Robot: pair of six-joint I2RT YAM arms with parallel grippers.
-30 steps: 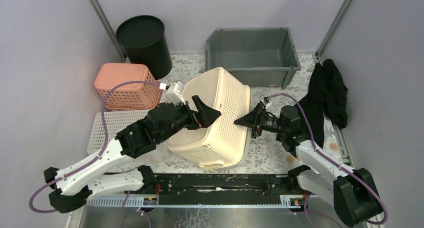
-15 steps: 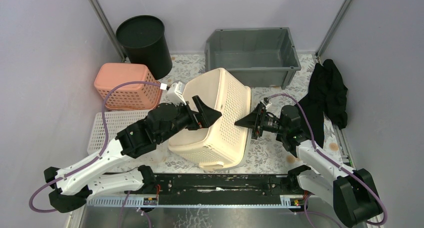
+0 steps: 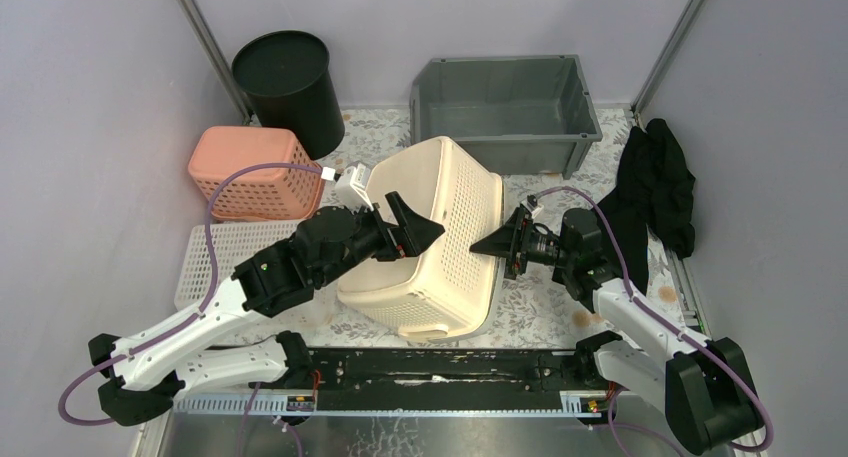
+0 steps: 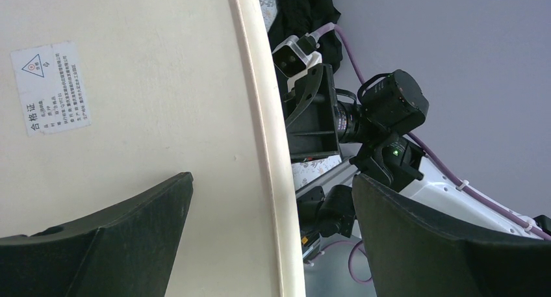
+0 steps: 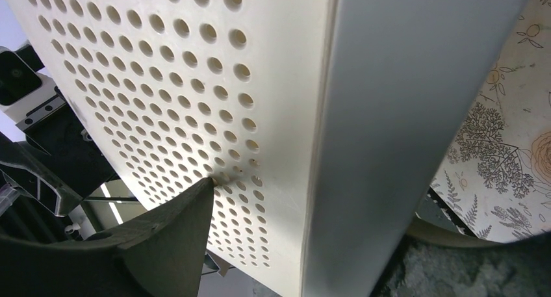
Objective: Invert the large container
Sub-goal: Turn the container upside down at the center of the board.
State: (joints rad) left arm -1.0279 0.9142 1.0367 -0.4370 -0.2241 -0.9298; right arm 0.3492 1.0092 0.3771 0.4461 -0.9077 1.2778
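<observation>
Tilting large container [image 3: 440,239] at the middle of the table [image 3: 545,302], one arm on each side.
Item: cream basket with perforated walls, leaning on its side, smooth base turned to the far-left, rim toward the right edge; white label [image 4: 51,89] on the base. Left gripper [image 3: 415,215]: jaws spread wide, one either side of the base edge, no contact that can be made out. Right gripper [image 3: 478,243]: jaws partly open, holding the basket at its rim side; one fingertip [image 5: 188,212] touches the perforated wall, the other finger unclear. Also present: black bucket [image 3: 288,89] at far-left corner, pink basket [image 3: 245,172] beside it, grey bin [image 3: 505,112] at far edge, black cloth [image 3: 655,192] at right edge.
</observation>
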